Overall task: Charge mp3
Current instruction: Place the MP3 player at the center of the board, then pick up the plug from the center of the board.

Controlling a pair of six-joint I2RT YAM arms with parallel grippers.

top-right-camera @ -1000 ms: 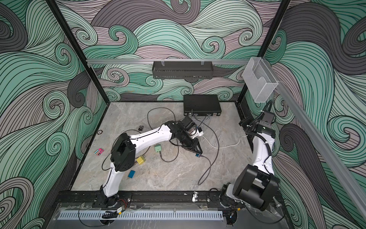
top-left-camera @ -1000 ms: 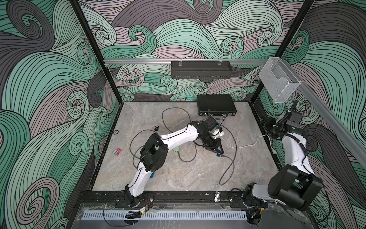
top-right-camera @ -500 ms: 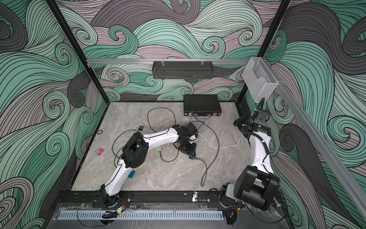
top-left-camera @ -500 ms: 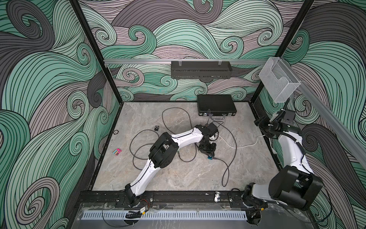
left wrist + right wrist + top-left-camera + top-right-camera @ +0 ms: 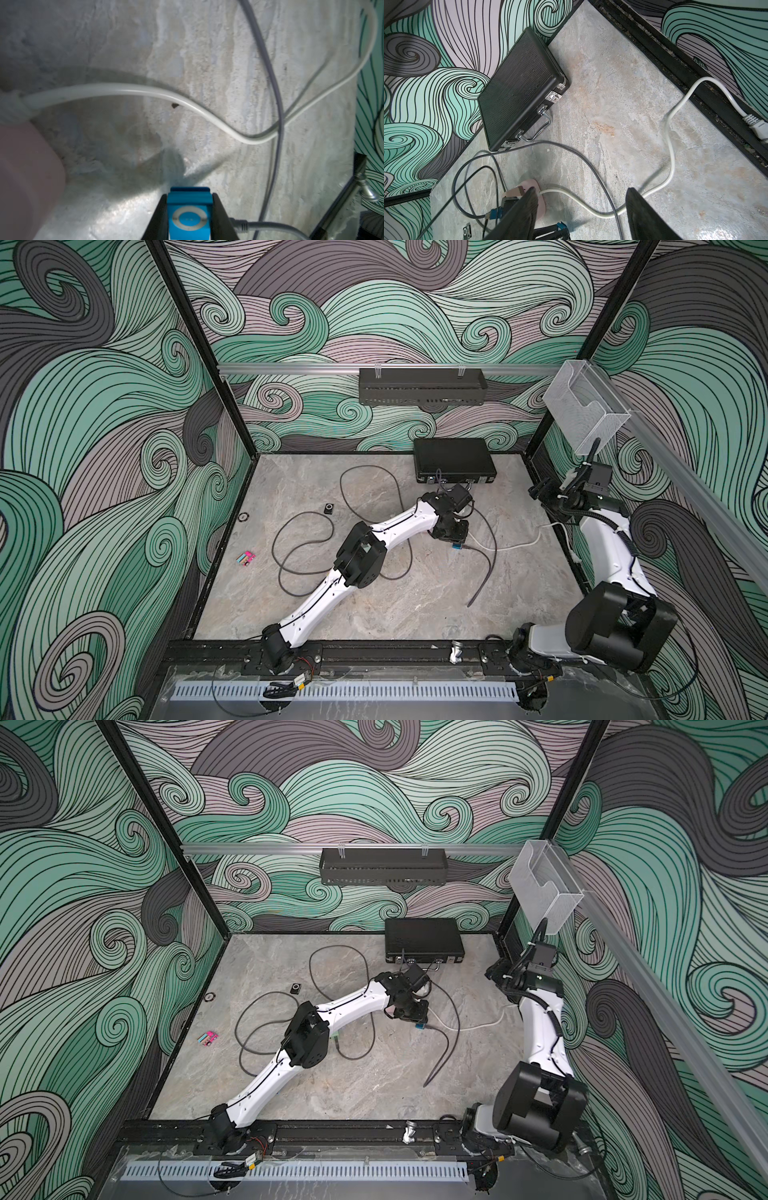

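The blue mp3 (image 5: 188, 209) with a white control ring sits between the black fingers of my left gripper (image 5: 189, 195), which is shut on it. In both top views it shows just above the floor (image 5: 456, 546) (image 5: 420, 1026), under the left gripper (image 5: 452, 534). A grey cable plug (image 5: 239, 225) points at the mp3's side beside one finger. My right gripper (image 5: 581, 199) stands open and holds nothing, raised by the right wall (image 5: 540, 491). By my left gripper lies the pale charger block (image 5: 529, 186).
A white power cord (image 5: 519, 545) runs from the charger to the right wall. A black case (image 5: 455, 460) stands at the back. Loops of dark cable (image 5: 303, 547) cover the middle floor. A small black player (image 5: 328, 509) and a pink item (image 5: 246, 558) lie left.
The left arm's elbow has swung right while its gripper kept the blue mp3 near the charger. The right gripper shifted slightly left, away from the wall, and stayed open.
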